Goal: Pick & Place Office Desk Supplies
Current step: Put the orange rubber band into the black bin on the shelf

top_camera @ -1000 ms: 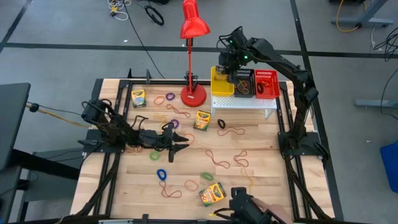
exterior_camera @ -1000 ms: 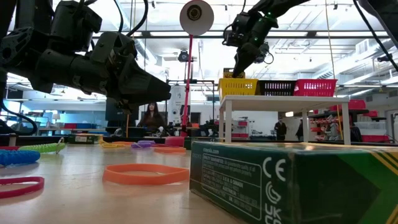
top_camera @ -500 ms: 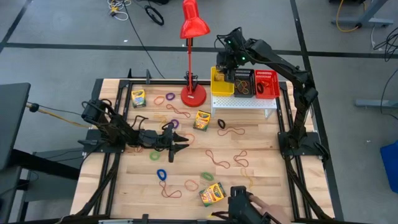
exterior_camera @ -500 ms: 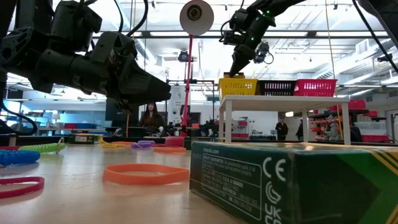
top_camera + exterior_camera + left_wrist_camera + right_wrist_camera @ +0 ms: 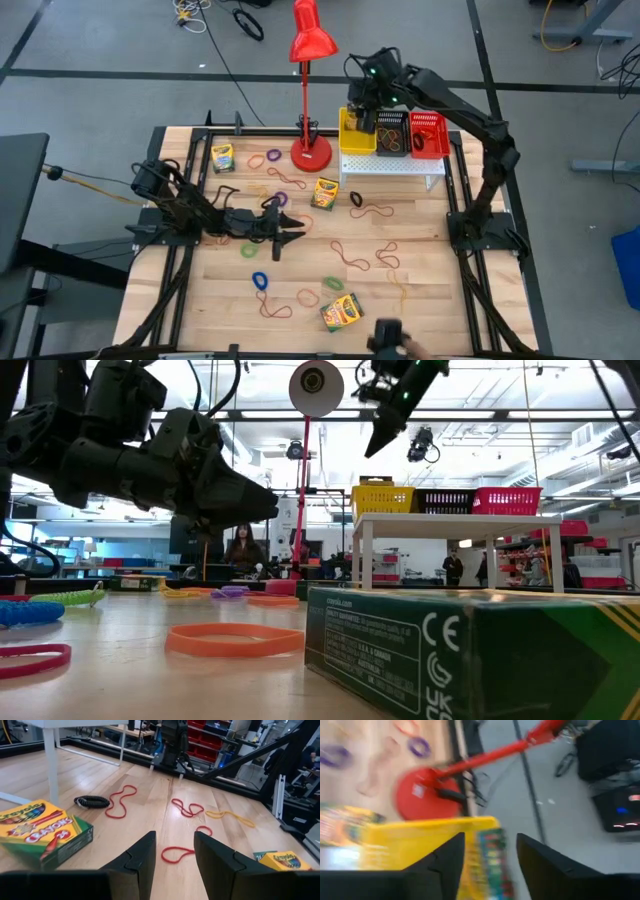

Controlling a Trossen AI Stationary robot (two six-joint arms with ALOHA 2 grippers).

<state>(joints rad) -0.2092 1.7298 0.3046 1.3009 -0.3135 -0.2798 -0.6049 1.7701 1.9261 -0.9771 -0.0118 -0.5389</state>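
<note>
My right gripper (image 5: 361, 108) hangs open above the yellow bin (image 5: 350, 133) on the white stand (image 5: 392, 164). In its wrist view a crayon box (image 5: 492, 859) lies inside the yellow bin (image 5: 410, 845), below the open fingers. My left gripper (image 5: 287, 229) is open and low over the table's middle left. Its wrist view looks past a crayon box (image 5: 41, 829) and a red rubber band (image 5: 177, 853). Other crayon boxes lie on the table (image 5: 222, 157), (image 5: 325, 192), (image 5: 341, 312). Coloured rubber bands (image 5: 352, 258) are strewn across the wood.
A black bin (image 5: 391, 135) and a red bin (image 5: 429, 135) stand beside the yellow one. The tall red lamp (image 5: 311, 150) stands just left of the stand, close to my right arm. A person's hand with a dark object (image 5: 392, 342) shows at the near edge.
My right gripper has risen from just over the bins. The hand at the near edge has drawn back toward the edge.
</note>
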